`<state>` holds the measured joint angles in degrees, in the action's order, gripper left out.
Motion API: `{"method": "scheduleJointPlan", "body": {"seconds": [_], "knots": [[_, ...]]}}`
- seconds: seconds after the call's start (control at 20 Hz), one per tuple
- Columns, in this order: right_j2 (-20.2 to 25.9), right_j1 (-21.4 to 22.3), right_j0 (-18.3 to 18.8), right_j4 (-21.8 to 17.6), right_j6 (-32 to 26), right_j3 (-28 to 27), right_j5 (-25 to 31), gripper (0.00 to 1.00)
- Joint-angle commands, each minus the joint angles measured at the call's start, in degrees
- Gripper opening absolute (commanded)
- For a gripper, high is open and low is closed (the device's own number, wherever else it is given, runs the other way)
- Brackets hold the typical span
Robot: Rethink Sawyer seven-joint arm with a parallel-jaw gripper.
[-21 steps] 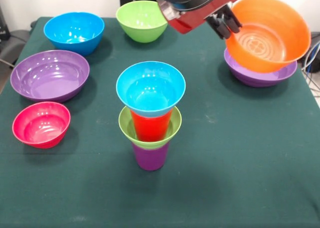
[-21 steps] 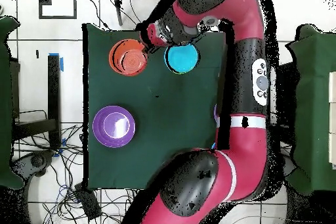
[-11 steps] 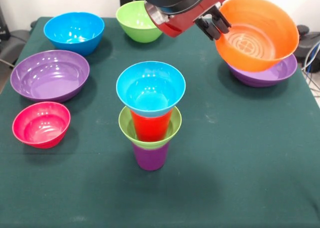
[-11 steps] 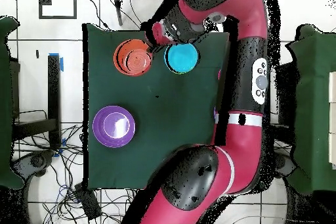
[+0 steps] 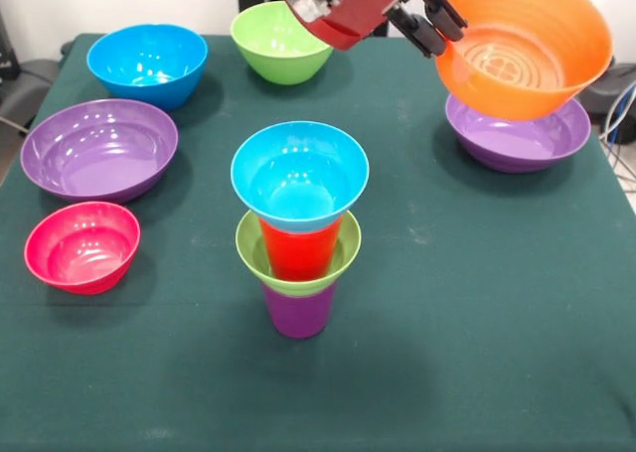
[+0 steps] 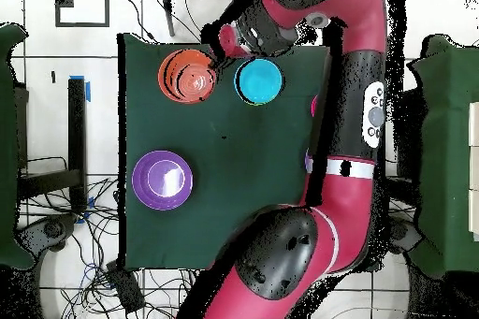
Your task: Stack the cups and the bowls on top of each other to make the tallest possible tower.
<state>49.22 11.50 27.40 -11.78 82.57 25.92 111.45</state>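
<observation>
Beside the cup stack, my gripper [image 5: 429, 23] pinches the orange bowl's [image 5: 522, 50] rim: light, glossy, likely slippery.

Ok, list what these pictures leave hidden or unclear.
- Overhead view: the arm covers the table's right side; pink bowl, large blue bowl and green bowl mostly hidden.
- Front view: orange bowl covers part of the purple bowl behind.
- Front view: gripper body cut by the top edge.
</observation>
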Motion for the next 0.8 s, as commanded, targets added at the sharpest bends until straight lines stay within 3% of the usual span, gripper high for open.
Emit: {"method": "scheduleJointPlan", "body": {"seconds": [0.05,0.4,0.8], "knots": [[5.2,-0.2,1.7,-5.9,-22.8,-1.5,3.7,0.00],[9.5,-1.4,2.7,-11.8,-27.5,-4.8,6.4,0.00],[18.6,-2.9,4.2,-21.8,-31.7,-8.4,10.8,0.00]]}}
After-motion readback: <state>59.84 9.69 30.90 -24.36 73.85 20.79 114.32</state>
